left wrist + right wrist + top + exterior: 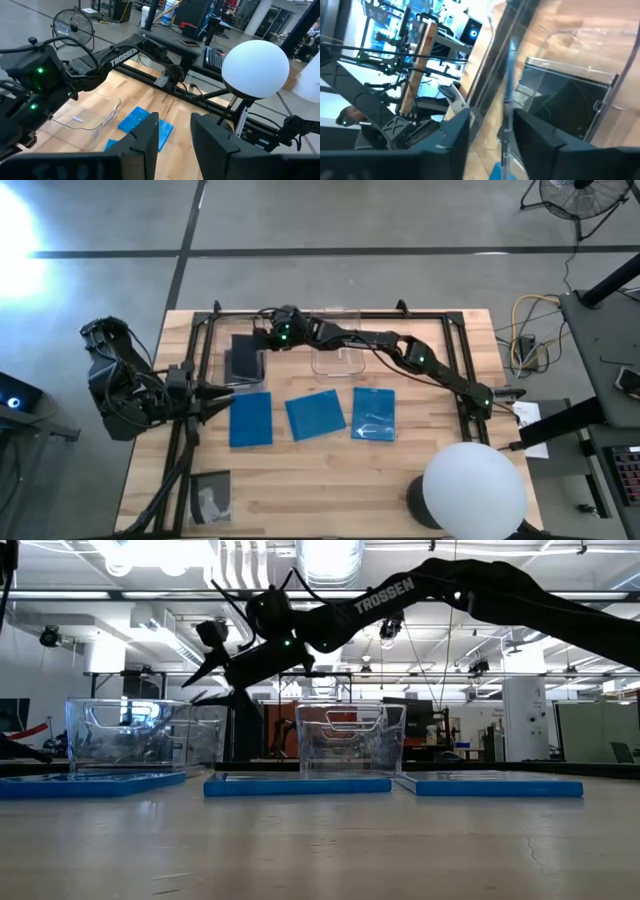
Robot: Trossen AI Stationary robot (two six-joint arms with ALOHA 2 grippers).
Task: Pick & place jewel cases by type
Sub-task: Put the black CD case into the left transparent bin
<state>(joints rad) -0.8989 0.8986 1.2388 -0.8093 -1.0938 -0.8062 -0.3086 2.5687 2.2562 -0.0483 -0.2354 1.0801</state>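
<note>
Three bright blue jewel cases lie flat in a row mid-table: left (pixel 250 419), middle (pixel 316 415), right (pixel 374 413). In the low view they show edge-on (pixel 297 784). Dark jewel cases (pixel 244 361) lie stacked in the left clear bin (pixel 125 735), and show in the right wrist view too (pixel 565 112). One grey case (pixel 210 496) lies near the table's near left corner. My right gripper (pixel 266 330) holds a jewel case above the left bin's far right rim (pixel 205 685), just opening to let it go. My left gripper (pixel 175 145) is open and waits at the table's left edge (pixel 213 393).
A second clear bin (pixel 340 352) stands right of the first one, under my right arm (pixel 350 735). A white dome lamp (pixel 475 486) stands at the near right corner. A black rail frame (pixel 455 350) rings the table's far part. Bare wood lies near the blue cases.
</note>
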